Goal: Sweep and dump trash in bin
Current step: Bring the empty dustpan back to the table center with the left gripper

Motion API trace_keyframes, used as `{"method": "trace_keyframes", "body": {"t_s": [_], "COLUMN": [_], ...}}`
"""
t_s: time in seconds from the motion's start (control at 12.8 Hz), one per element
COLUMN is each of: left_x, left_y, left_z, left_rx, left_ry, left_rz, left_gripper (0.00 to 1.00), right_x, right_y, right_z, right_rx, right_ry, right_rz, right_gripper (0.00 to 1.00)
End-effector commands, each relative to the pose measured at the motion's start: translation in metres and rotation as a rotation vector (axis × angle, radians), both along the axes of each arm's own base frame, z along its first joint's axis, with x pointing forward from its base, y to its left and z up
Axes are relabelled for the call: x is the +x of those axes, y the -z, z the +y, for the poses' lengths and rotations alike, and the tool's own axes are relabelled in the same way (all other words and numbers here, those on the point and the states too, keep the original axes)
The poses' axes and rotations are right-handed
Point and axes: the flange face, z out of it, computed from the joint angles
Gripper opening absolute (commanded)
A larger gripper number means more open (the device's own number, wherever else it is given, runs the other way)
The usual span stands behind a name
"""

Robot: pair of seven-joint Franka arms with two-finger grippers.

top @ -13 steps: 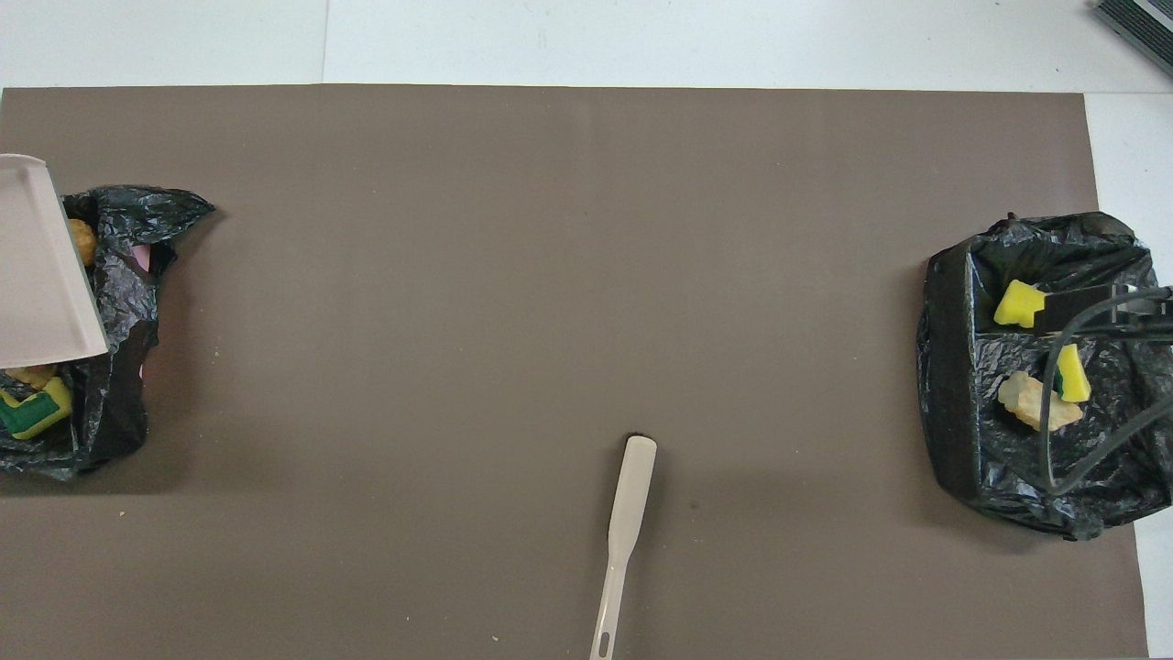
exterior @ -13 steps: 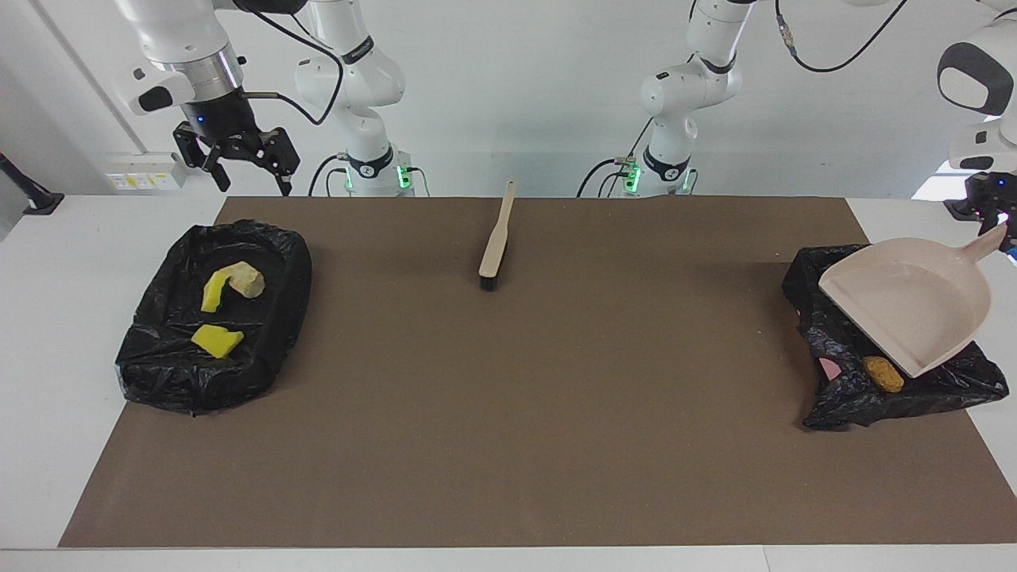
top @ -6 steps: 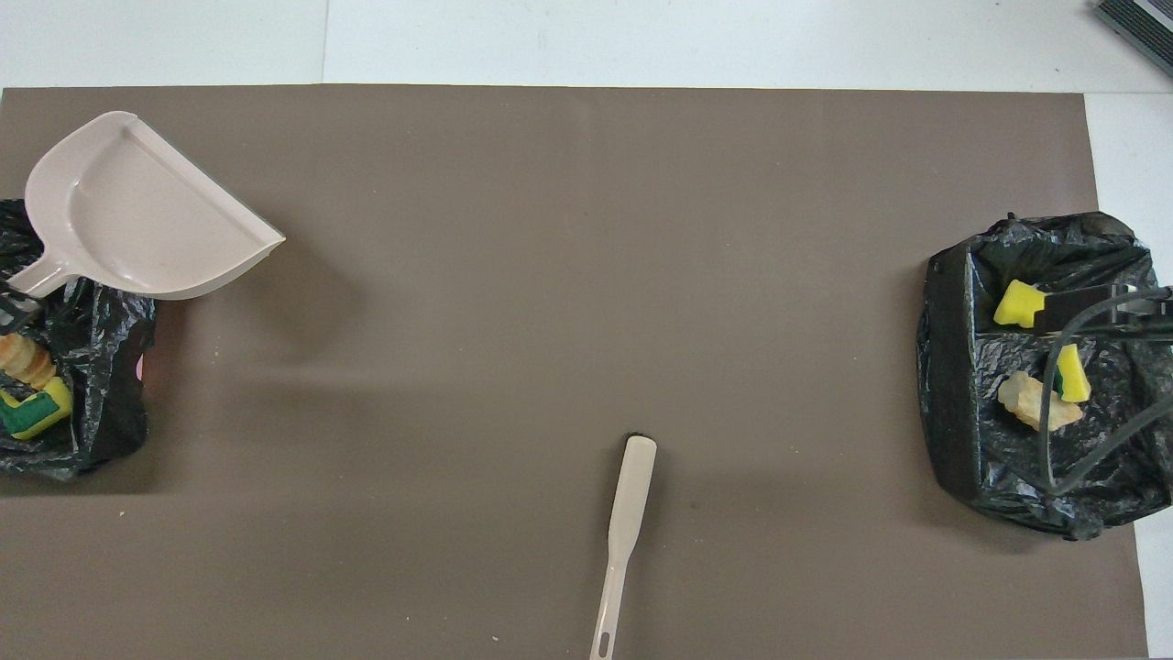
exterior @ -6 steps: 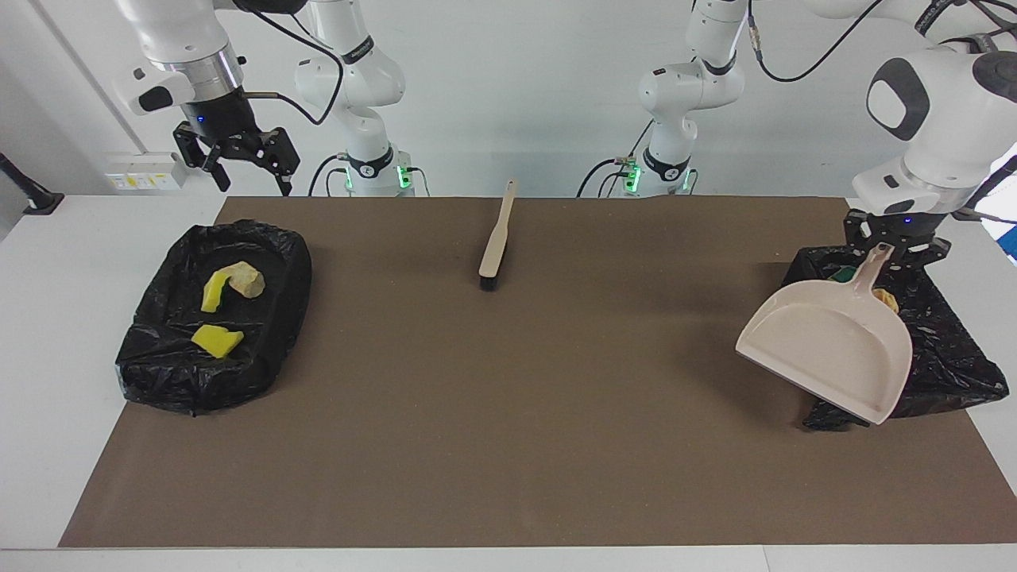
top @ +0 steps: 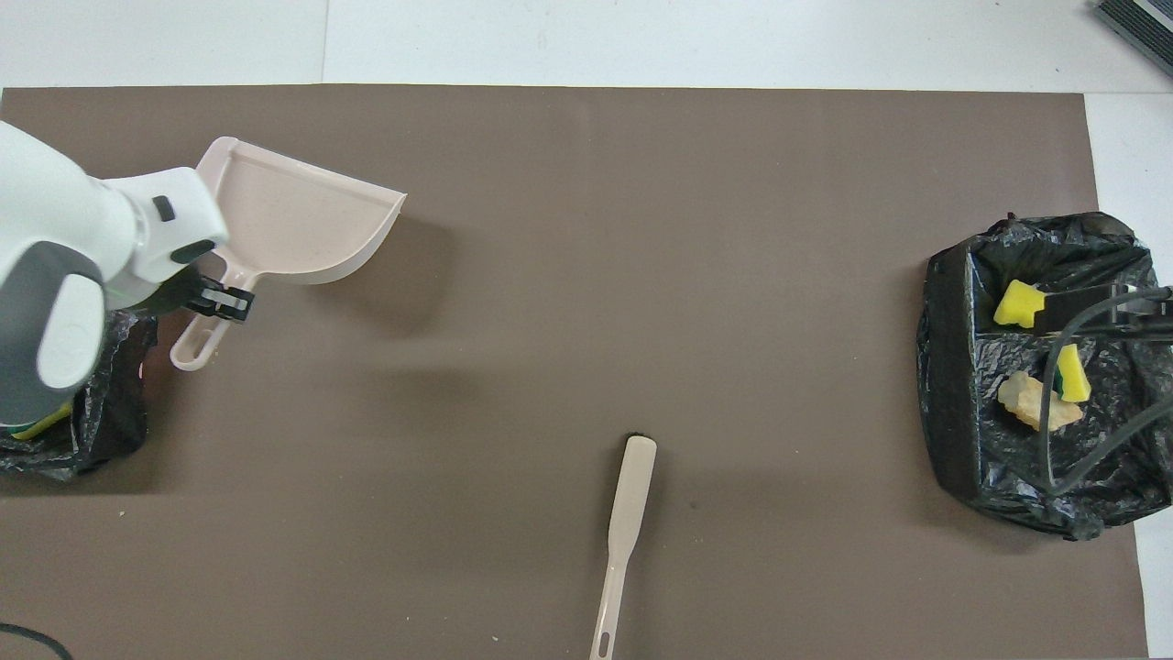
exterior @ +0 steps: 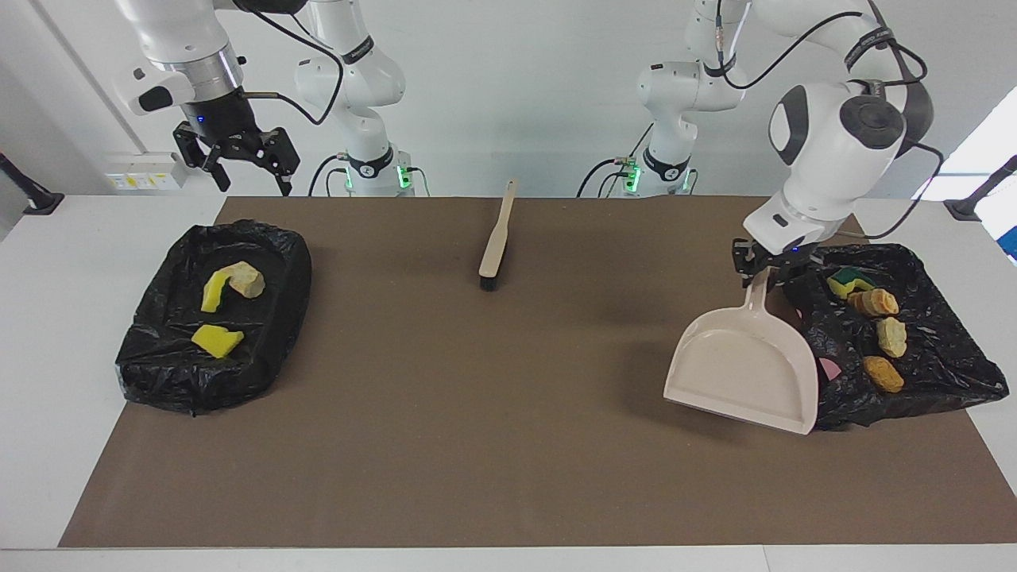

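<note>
Holding the empty dustpan [exterior: 743, 373] by its handle in clamped left jaws [exterior: 765, 272], with trash [exterior: 874, 303] just beside them in the bin [exterior: 945, 365] and right jaws [exterior: 242, 159] gaping idle above the other bin [exterior: 159, 373], any swing bin-ward risks snagging liner.

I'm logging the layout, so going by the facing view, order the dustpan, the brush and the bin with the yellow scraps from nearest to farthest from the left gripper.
1. Dustpan: its handle is in the left gripper.
2. Brush: mid-table, near the robots.
3. Bin with the yellow scraps: at the right arm's end.
</note>
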Motion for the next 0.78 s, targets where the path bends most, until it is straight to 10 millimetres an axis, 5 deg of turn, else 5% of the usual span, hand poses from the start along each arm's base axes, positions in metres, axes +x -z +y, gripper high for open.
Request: {"method": "trace_keyframes", "body": {"t_s": [0.0,0.31,0.7], "left_x": [-0.01,-0.037,-0.077], "left_y": [0.03,0.075,0.115], "left_z": [-0.079,-0.204,-0.303], "left_rx": [-0.014,-0.067,-0.158], "left_ry": [-0.08,-0.147,-0.217], "left_rz": [-0.024,-0.082,-0.112], "left_gripper": [0.0,0.0,0.0], "right_x": [-0.002,-0.002,-0.002], "right_y": [-0.003,-0.003,-0.003], "right_z": [0.0,0.0,0.0], "right_rx": [0.0,0.001,0.001], "right_ry": [-0.011,-0.013,-0.013], "right_rz": [0.0,0.0,0.0], "right_gripper": [1.0,1.0,1.0]}}
